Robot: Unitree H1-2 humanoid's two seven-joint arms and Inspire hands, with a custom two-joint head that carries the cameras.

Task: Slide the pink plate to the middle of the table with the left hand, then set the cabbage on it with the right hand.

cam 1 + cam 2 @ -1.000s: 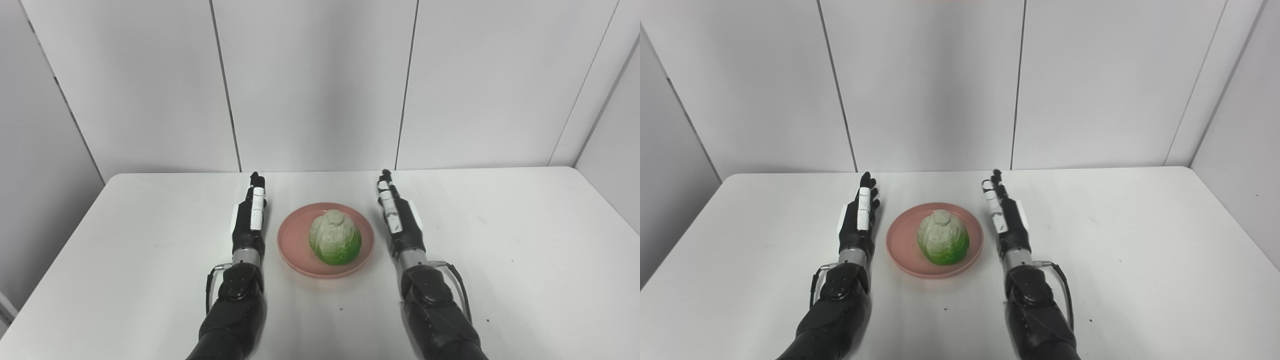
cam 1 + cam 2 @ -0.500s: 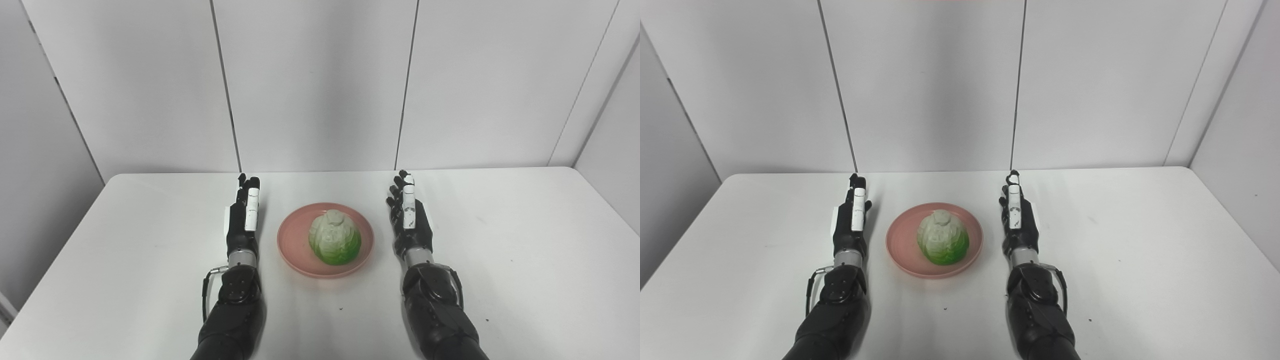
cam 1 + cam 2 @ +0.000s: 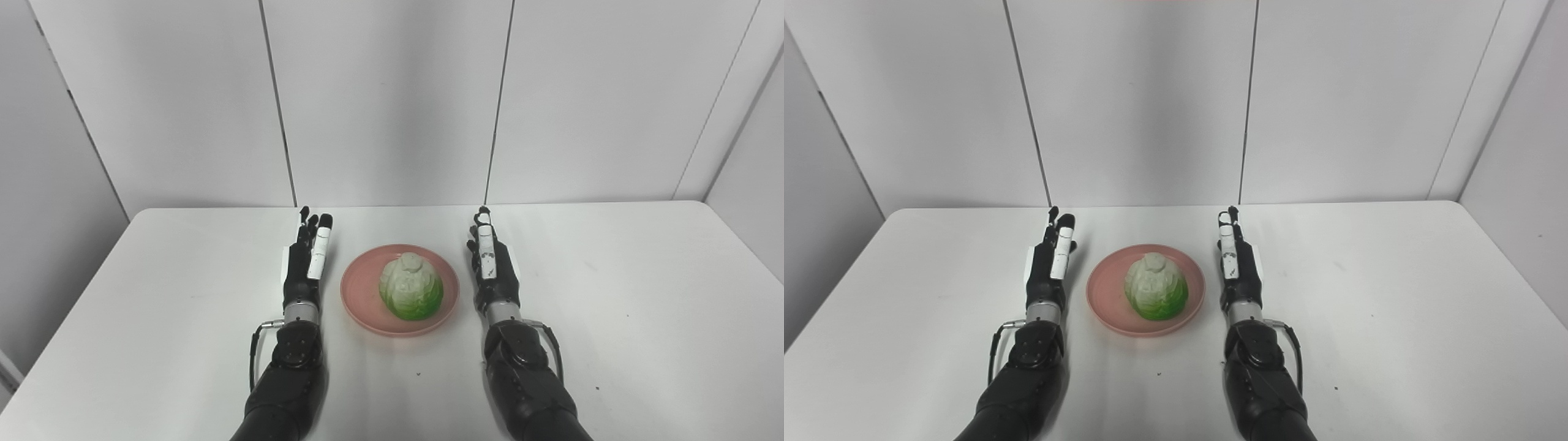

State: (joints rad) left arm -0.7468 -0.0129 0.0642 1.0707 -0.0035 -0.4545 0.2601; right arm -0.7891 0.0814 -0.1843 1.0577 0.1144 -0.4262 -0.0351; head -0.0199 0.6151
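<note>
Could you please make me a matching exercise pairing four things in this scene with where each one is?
Things:
1. cabbage
2. pink plate
3. left hand
4. right hand

Places:
A. open, beside the plate's left rim
B. near the middle of the table, between the hands
C. on the plate
D. open, beside the plate's right rim

Pairs: 1-C, 2-B, 3-A, 4-D

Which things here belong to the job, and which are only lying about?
Belong to the job:
- pink plate
- cabbage, sitting on the plate
- left robot hand, open
- right robot hand, open

Only lying about:
- small dark specks on the white table
</note>
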